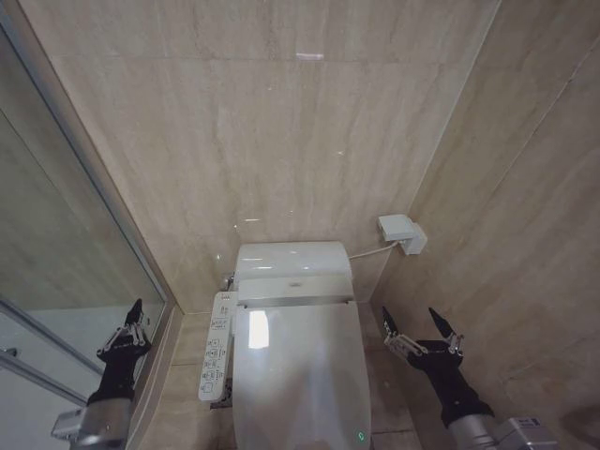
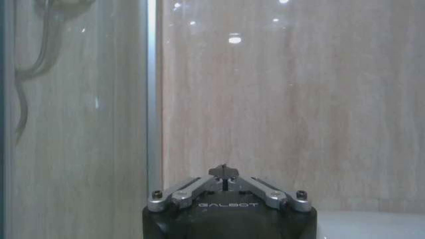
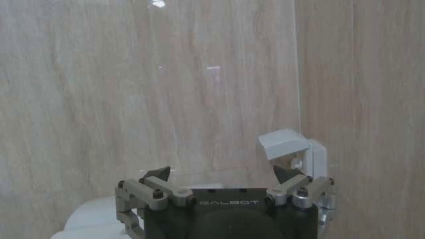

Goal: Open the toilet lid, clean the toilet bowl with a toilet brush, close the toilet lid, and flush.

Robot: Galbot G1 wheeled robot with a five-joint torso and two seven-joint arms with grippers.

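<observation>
While both arms flank it, glossy white toilet lid [image 1: 298, 375] down, left gripper [image 1: 137, 310] fingers closed, right gripper [image 1: 412, 320] fingers spread.

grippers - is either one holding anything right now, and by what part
Nothing is held. The left gripper is shut on air beside the toilet lid, and the right gripper is open on the other side, touching nothing.

Toilet lid [image 1: 295, 375] glossy smooth white plastic; wall [image 1: 281, 131] polished beige stone tile; shower screen [image 1: 56, 234] glass, metal-framed.
</observation>
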